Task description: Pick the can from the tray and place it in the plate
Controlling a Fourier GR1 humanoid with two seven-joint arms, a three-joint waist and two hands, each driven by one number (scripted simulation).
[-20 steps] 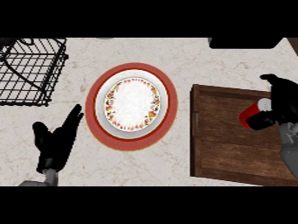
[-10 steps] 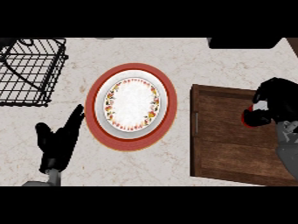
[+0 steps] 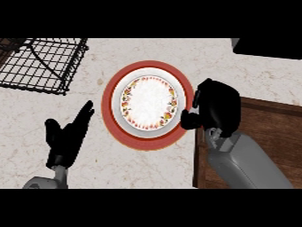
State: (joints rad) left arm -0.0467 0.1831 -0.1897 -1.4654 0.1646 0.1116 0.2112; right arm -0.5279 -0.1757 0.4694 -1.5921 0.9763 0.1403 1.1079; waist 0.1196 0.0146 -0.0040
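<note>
One plate (image 3: 148, 105), red-rimmed with a white, flower-bordered centre, lies on the marbled counter (image 3: 114, 164) between the two hands. Right hand (image 3: 213, 108) sits at the plate's right edge, over the left border of the single wooden tray (image 3: 271, 133); its fingers are curled inward as if round something, but the can cannot be seen, so whether it lies inside that curl cannot be told. Neither the tray's bare surface nor the plate shows a can. Grey forearm (image 3: 241, 164) crosses the tray's left part and hides that strip of wood. Left hand (image 3: 68, 135) rests left of the plate, fingers straight and apart, touching nothing. One black wire basket (image 3: 39, 64) stands at upper left, well apart from the plate; one dark object (image 3: 274, 48) shows at the upper right corner.
</note>
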